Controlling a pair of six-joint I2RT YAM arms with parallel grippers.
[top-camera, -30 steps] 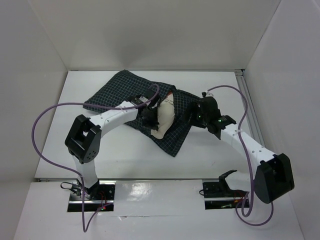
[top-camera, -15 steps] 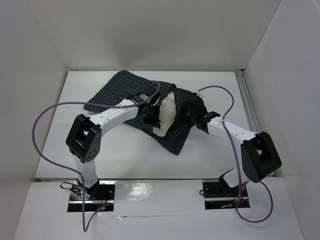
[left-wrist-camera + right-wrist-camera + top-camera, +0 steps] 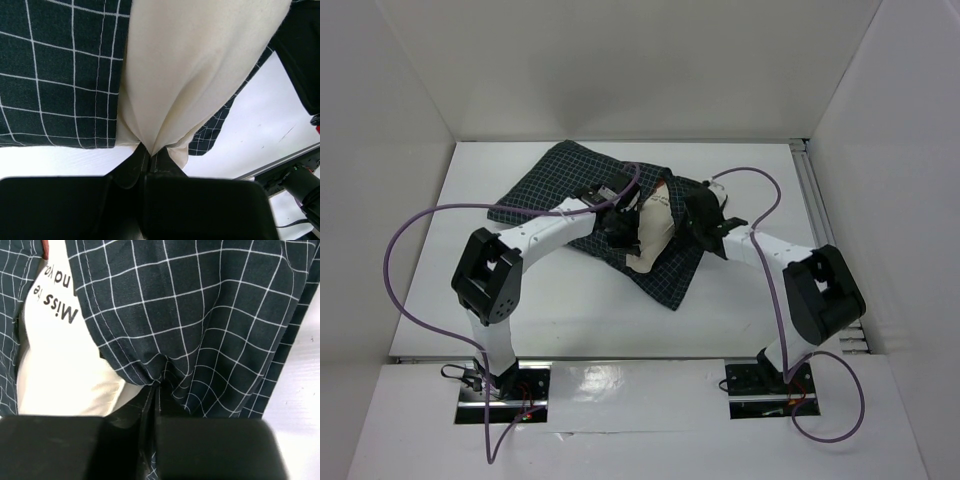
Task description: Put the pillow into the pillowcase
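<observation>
Left claw (image 3: pixel 147 156) first: it's pressed tight on a fold of the pillow (image 3: pixel 190 70), pinching the cream fabric right at its near end. Right claw (image 3: pixel 154 390) is clamped the same way, but on the pillowcase (image 3: pixel 215 325), grabbing a pucker of checked cloth at what looks like the mouth edge. Seems a sensible split to me. One arm feeds the cushion, and the other holds the opening so the sack can be tugged over it instead of sliding around on the worktop (image 3: pixel 560 310).

Both things sit mid-worktop, closer to the far edge than the near one, with the sack spreading toward the far left corner. I'd say the pillow is only partly in, since a good strip of cream is bare between the two arms.

Overhead view gives the layout, but the arms hide both grips, so you can't tell what either claw has. The wrist views fix that. Right wrist also shows the printed lettering and a bit of red, with check cloth lapping over the pillow's side. Left wrist shows the cream bulk creased down into the pinch.
</observation>
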